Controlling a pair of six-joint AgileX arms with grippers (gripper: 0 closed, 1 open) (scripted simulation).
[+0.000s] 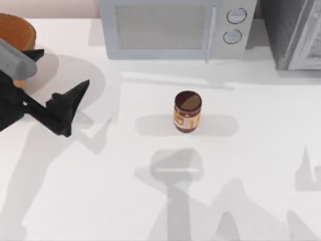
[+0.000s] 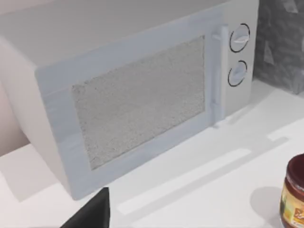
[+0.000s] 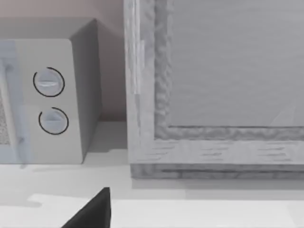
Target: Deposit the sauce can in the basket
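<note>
The sauce can (image 1: 187, 111) stands upright near the middle of the white table, with a dark brown lid and an orange-yellow label. It also shows at the edge of the left wrist view (image 2: 294, 195). The basket (image 1: 16, 31), golden-brown wicker, sits at the far left corner, partly cut off by the frame and partly covered by my left arm. My left gripper (image 1: 76, 108) hovers open and holds nothing, well to the left of the can and just in front of the basket. A dark part of my right gripper (image 3: 92, 213) shows in the right wrist view, facing the back of the table.
A pale microwave (image 1: 170, 30) stands along the back edge behind the can. A grey cabinet (image 1: 296, 30) fills the far right corner. Bare white tabletop (image 1: 125, 191) lies around the can and toward the front.
</note>
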